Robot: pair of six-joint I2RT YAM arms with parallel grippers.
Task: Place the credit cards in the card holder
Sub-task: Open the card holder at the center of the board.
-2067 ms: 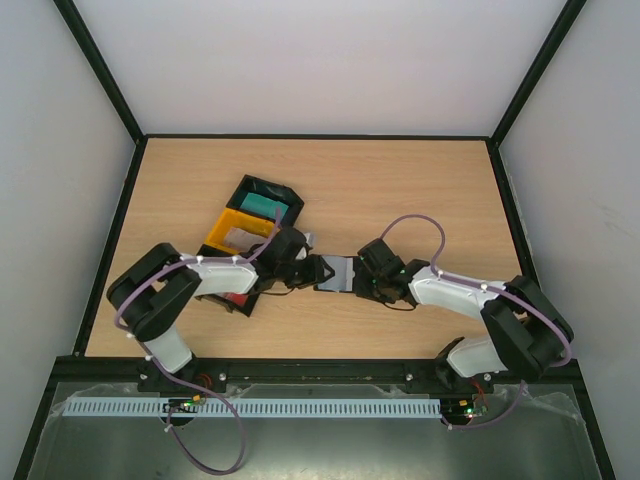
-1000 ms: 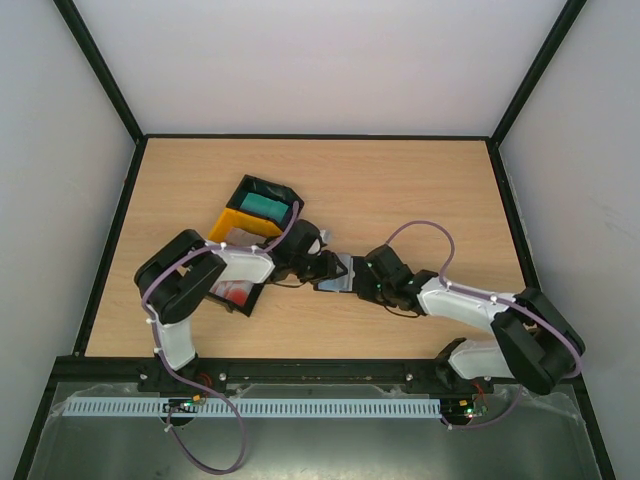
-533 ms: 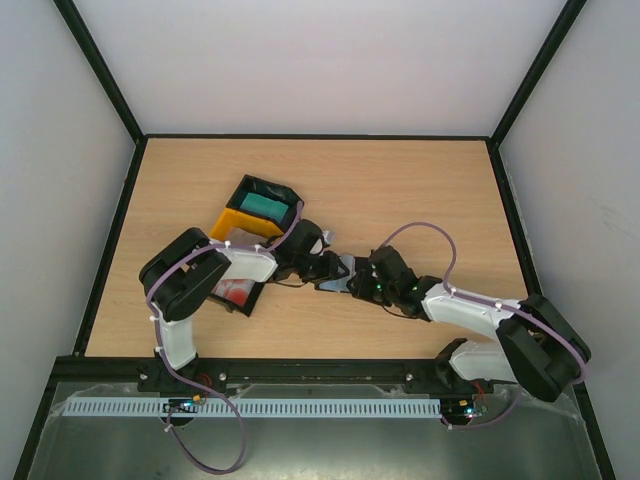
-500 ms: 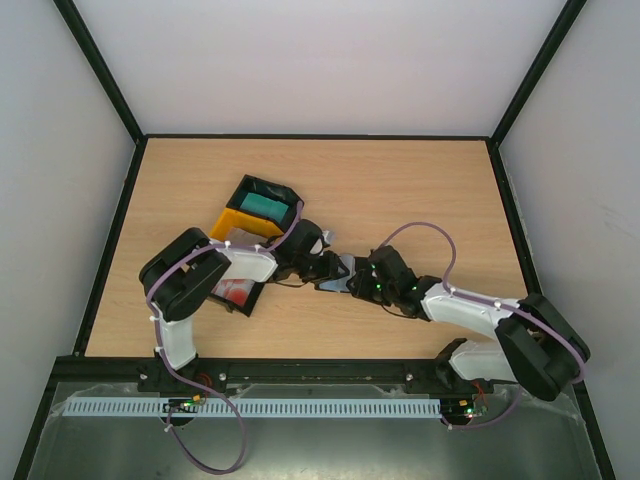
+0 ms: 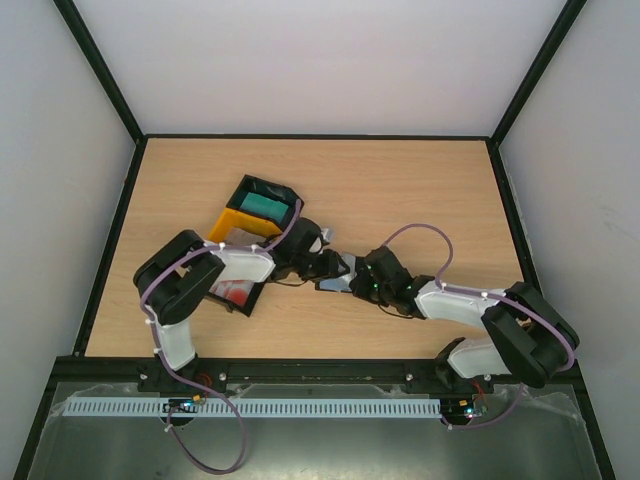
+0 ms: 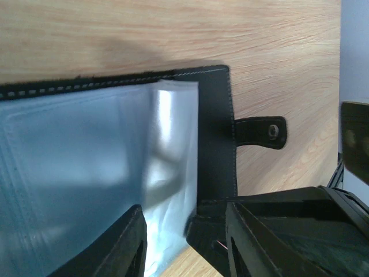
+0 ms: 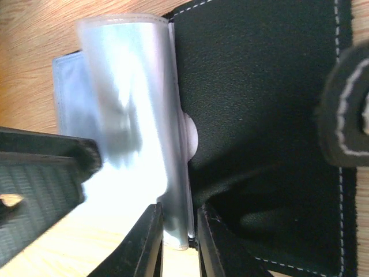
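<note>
Squarely between the two sets of fingers, the card holder (image 5: 341,271) lies open on the tabletop (image 5: 430,190). Its black lining shows, and a pack of clear sleeves (image 7: 132,86) curls up off it.

The right fingers (image 7: 218,248) are drawn almost together on the near edge of that sleeve pack. The pack fills the narrow gap between them, so they have hold of the card holder by its sleeves. To their left, a dark finger of the other arm comes in beside the sleeves.

The left fingers (image 6: 124,245) stand partly apart, astride the holder's corner. The sleeve edge runs down the inside of one of them, and a dark finger of the other arm sits in the gap. The snap strap (image 6: 260,131) juts out over bare wood just beyond their tips. Whether they actually pinch the cover I cannot tell, because the contact falls at the very bottom of the wrist view.

Well behind the left fingers, a black tray (image 5: 262,186) holds a teal stack of credit cards (image 5: 263,205). A yellow tray (image 5: 228,232) touches it on the side nearer the arm bases. A second black tray (image 5: 243,305) is mostly hidden under the left arm, and it shows a red card (image 5: 234,291).
</note>
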